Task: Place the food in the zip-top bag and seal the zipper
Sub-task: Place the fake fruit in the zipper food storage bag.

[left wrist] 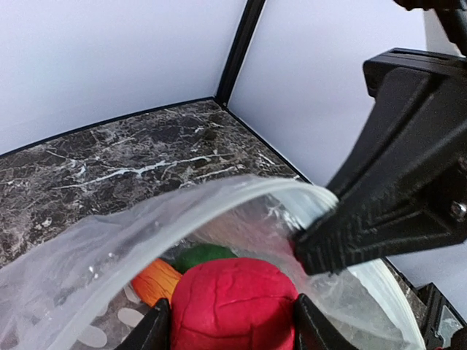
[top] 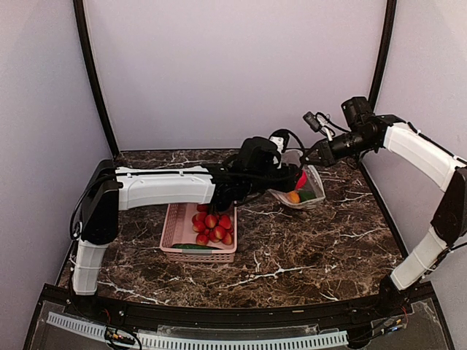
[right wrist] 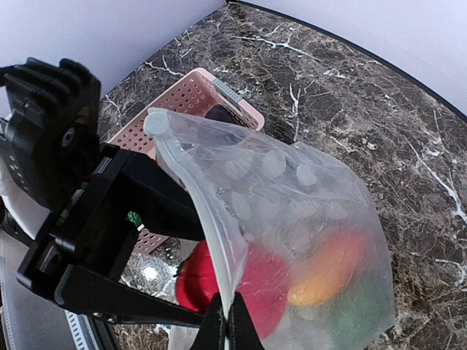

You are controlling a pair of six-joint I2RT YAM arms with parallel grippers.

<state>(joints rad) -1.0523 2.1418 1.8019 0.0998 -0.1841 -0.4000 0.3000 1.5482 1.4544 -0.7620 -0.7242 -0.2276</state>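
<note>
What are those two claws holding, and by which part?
The left gripper holds a red fruit by its sides; the right gripper pinches the zip-top bag at its zipper.

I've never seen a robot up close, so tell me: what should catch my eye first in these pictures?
The right gripper pinches the rim of a clear dotted zip-top bag, holding its mouth open at the back right of the table. The left gripper holds a red fruit at that mouth, with an orange piece and a green piece already inside. To the bag's left, a pink basket holds more red fruits.
</note>
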